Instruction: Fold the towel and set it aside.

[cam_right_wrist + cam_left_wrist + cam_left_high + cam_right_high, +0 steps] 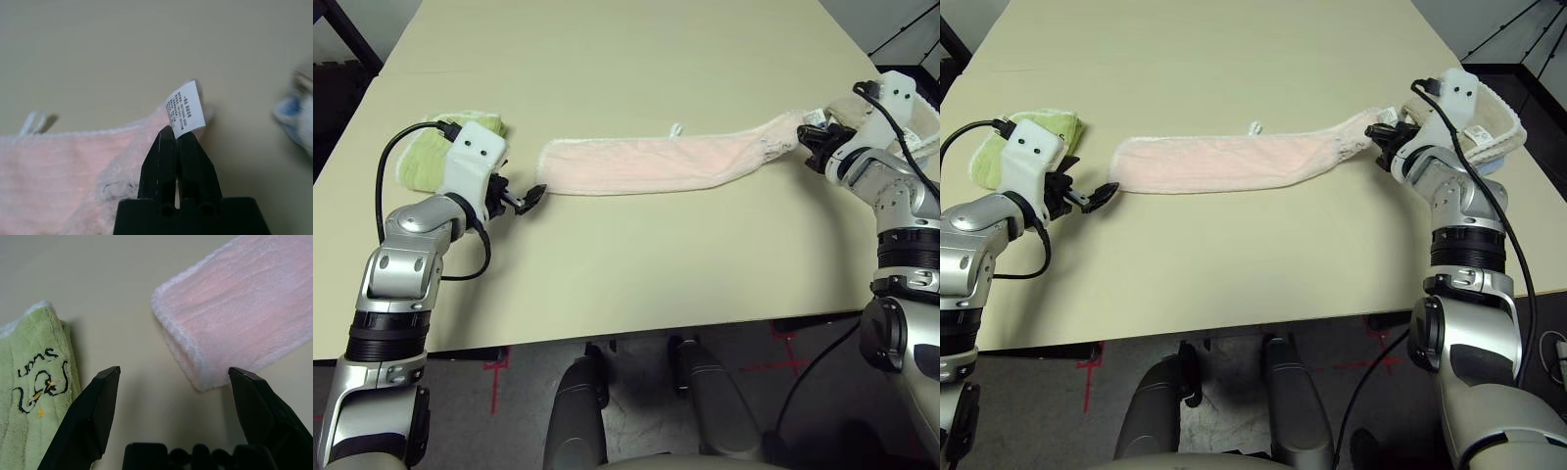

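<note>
one pink towel (636, 163) lies folded in a long strip across the worktop (636, 274). right hand (177, 134) pinches its far end, lifted, by the white tag (185, 108). left hand (171, 382) gapes wide just short of the other end, beside a green towel (29, 396).

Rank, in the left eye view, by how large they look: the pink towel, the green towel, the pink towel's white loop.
1. Pink towel, largest.
2. Green towel, partly hidden by the left arm, so its full extent is unsure.
3. White loop, smallest.
</note>
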